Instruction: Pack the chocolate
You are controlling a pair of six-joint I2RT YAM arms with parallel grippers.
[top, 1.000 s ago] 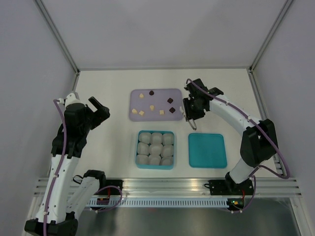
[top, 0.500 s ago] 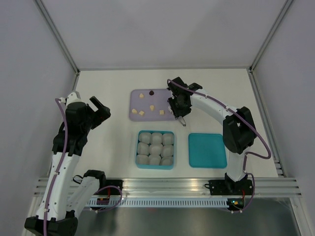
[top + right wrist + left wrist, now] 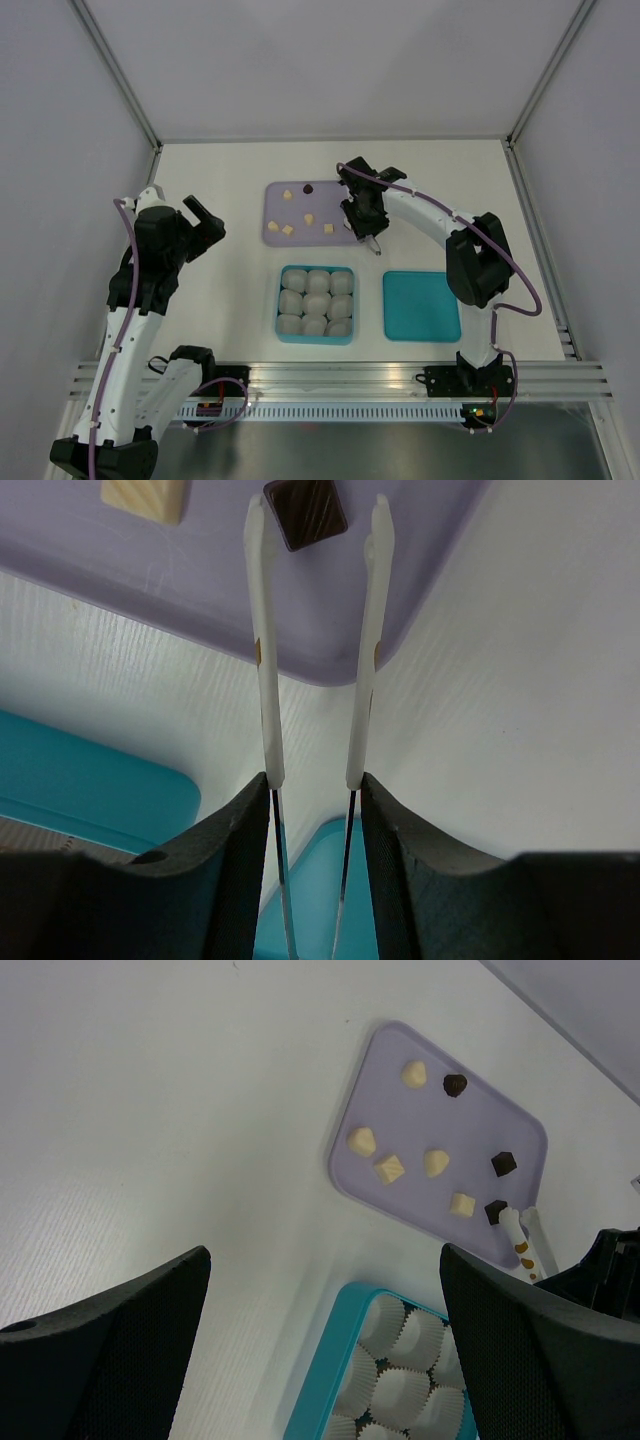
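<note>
The chocolate lies on the lavender tray (image 3: 275, 212): several cream pieces (image 3: 390, 1169) and three dark ones (image 3: 503, 1164). My right gripper (image 3: 365, 214) is over the tray's right end, shut on white-tipped tweezers (image 3: 262, 660). In the right wrist view the tweezer tips stand apart on either side of a dark chocolate piece (image 3: 305, 510), and a cream piece (image 3: 145, 494) lies to its left. My left gripper (image 3: 196, 224) is open and empty, raised left of the tray. In the top view my right gripper hides the tray's two right-hand dark pieces.
A teal box (image 3: 281, 300) filled with white paper cups (image 3: 318, 303) stands in front of the tray. Its flat teal lid (image 3: 421, 306) lies to the right. Metal frame posts and grey walls enclose the white table.
My right gripper has moved left with the tweezers, from beside the tray to over its right end, covering the two dark pieces there. The left arm has barely moved.
</note>
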